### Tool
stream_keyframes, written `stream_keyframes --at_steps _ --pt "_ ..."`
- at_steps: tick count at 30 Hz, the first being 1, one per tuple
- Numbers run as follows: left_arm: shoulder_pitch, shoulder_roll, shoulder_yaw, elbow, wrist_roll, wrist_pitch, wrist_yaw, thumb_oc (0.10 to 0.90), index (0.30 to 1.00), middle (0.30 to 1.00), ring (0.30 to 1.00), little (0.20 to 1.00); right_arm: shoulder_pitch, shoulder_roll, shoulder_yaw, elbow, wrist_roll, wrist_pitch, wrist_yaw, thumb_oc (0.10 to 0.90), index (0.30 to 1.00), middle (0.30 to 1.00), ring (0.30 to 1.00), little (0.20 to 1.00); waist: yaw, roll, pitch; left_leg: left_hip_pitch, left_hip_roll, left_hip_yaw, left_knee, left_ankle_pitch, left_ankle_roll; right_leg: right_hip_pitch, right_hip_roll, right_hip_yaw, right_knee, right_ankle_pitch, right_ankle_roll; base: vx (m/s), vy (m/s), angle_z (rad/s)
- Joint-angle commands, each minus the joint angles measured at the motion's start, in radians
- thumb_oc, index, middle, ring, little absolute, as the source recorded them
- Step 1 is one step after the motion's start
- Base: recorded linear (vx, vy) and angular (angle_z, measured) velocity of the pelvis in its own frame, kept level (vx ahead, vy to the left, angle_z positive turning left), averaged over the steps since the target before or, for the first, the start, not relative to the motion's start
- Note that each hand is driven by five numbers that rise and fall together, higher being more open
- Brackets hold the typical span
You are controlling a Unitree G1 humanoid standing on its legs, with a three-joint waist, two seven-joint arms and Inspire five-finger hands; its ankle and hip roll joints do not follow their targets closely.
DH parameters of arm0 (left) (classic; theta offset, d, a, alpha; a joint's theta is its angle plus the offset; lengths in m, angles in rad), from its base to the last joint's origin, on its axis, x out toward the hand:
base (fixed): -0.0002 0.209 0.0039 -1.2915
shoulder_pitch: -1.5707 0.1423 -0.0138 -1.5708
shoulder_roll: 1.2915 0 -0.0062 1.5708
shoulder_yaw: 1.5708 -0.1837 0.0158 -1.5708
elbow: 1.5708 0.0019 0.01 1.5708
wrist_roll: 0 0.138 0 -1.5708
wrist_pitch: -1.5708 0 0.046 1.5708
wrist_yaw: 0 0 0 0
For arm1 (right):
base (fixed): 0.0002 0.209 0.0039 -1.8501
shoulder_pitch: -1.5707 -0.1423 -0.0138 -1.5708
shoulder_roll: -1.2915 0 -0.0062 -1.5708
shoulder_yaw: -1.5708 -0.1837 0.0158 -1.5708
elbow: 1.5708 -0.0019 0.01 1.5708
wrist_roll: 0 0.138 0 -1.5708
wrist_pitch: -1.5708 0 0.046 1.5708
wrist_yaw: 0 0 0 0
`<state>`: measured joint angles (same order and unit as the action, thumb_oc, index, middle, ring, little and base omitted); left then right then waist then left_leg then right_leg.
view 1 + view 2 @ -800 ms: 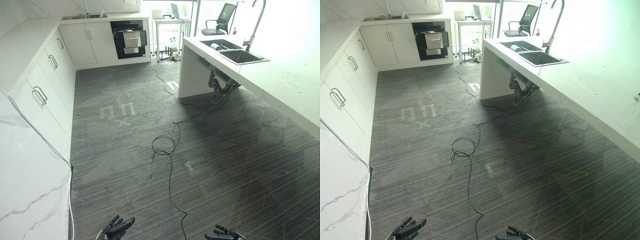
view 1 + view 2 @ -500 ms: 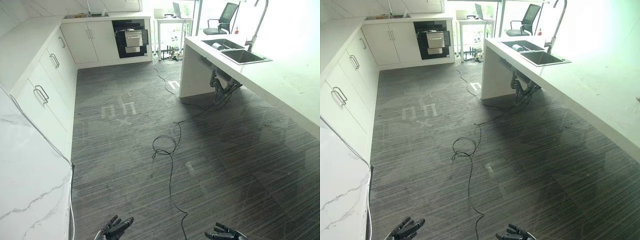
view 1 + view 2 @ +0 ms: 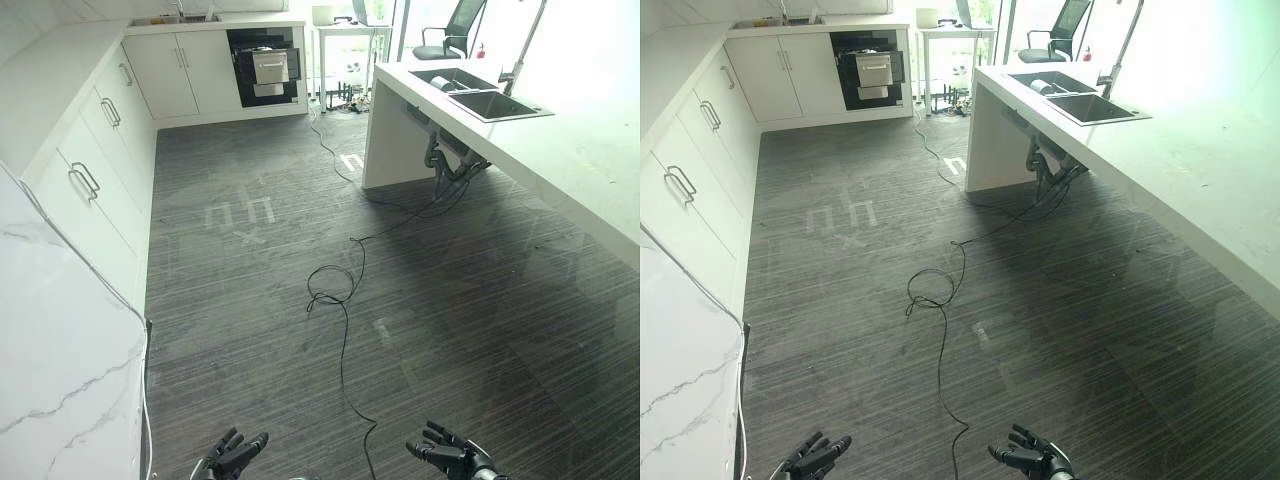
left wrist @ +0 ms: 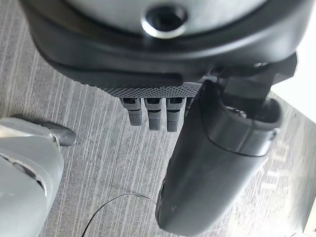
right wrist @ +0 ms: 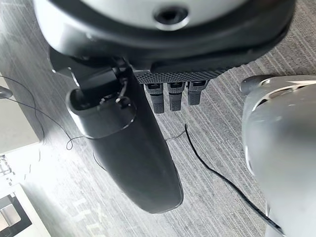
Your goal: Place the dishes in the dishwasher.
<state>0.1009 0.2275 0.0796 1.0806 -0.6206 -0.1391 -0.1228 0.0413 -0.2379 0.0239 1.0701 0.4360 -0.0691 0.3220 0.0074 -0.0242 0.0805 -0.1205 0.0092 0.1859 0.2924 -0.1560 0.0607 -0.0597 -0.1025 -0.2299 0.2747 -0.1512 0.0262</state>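
The dishwasher (image 3: 262, 68) is a black unit in the far white cabinet row, with a pale drawer pulled out of its front. On the island at the right, a double sink (image 3: 482, 100) holds a pale round dish (image 3: 440, 83) in its far basin. My left hand (image 3: 232, 458) and right hand (image 3: 447, 457) hang low over the dark floor, far from both. In its own wrist view the left hand (image 4: 212, 163) is open with nothing in it. The right hand (image 5: 128, 148) also has straight fingers (image 5: 170, 96) and is open.
White cabinets (image 3: 90, 170) run along the left wall, and an upright marble panel stands close at the lower left. The long white island counter (image 3: 580, 160) bounds the right side. A desk (image 3: 345, 25) and office chair (image 3: 455, 30) stand at the back.
The whole picture has shifted, so the camera has moved a little. My right hand now shows somewhat higher in the eye views; both hands stay open.
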Motion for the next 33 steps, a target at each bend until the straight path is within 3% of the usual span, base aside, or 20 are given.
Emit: stream_keyframes --at_steps 1,8,10,12,23,26,33 --pt "-0.023 0.021 -0.001 -0.073 0.015 -0.08 -0.026 0.8 0.9 0.9 0.9 0.9 -0.03 -0.032 -0.012 -0.059 0.054 -0.063 0.019 0.8 0.9 0.9 0.9 0.9 0.016 0.012 -0.016 0.074 0.042 0.036 0.008 -0.119 -0.068 -0.006 -0.029 -0.043 0.025 -0.031 0.074 0.0 0.0 0.0" --pt "-0.011 0.039 0.032 -0.307 -0.103 -0.057 -0.018 0.8 0.9 0.9 0.9 0.9 -0.001 -0.038 -0.017 -0.367 0.094 0.0 -0.016 0.8 0.9 0.9 0.9 0.9 0.009 0.012 -0.006 0.074 0.044 0.033 0.008 -0.114 -0.068 -0.005 -0.031 -0.043 0.025 -0.027 0.072 -0.01 -0.012 0.03" --pt "0.01 0.069 0.059 -0.57 -0.156 -0.069 0.001 0.8 0.9 0.9 0.9 0.9 0.026 -0.03 -0.033 -0.645 0.065 0.009 -0.056 0.8 0.9 0.9 0.9 0.9 -0.002 0.008 -0.003 0.074 0.047 0.028 0.008 -0.107 -0.07 -0.006 -0.027 -0.037 0.025 -0.028 0.069 -0.07 -0.061 0.14" --pt "0.014 0.094 0.08 -0.74 -0.176 -0.093 0.014 0.8 0.9 0.9 0.9 0.9 0.031 -0.044 -0.05 -0.809 0.045 -0.003 -0.044 0.8 0.9 0.9 0.9 0.9 -0.008 0.008 -0.004 0.076 0.05 0.025 0.008 -0.103 -0.072 -0.005 -0.023 -0.033 0.025 -0.031 0.066 -0.04 -0.046 0.1" --pt "0.034 0.126 0.14 -1.09 -0.097 -0.191 0.006 0.8 0.9 0.9 0.9 0.9 0.029 -0.101 -0.121 -1.14 0.091 -0.05 0.0 0.8 0.9 0.9 0.9 0.9 -0.004 0.006 -0.013 0.071 0.064 0.004 0.008 -0.093 -0.083 -0.004 -0.012 -0.026 0.025 -0.04 0.058 0.0 -0.045 0.0" --pt "0.046 0.157 0.178 -1.176 0.109 -0.334 0.13 0.8 0.9 0.9 0.9 0.9 0.04 -0.116 -0.14 -1.224 0.072 -0.093 -0.015 0.8 0.9 0.9 0.9 0.9 -0.001 0.002 -0.018 0.066 0.072 -0.005 0.008 -0.086 -0.091 -0.004 -0.005 -0.028 0.025 -0.045 0.052 0.03 -0.119 0.01" --pt "0.044 0.165 0.191 -1.204 0.124 -0.345 0.149 0.8 0.9 0.9 0.9 0.9 0.036 -0.129 -0.141 -1.24 0.071 -0.099 -0.027 0.8 0.9 0.9 0.9 0.9 0.0 -0.006 -0.015 0.055 0.084 -0.024 0.008 -0.065 -0.108 -0.009 0.016 -0.023 0.025 -0.047 0.036 0.01 -0.103 0.02"
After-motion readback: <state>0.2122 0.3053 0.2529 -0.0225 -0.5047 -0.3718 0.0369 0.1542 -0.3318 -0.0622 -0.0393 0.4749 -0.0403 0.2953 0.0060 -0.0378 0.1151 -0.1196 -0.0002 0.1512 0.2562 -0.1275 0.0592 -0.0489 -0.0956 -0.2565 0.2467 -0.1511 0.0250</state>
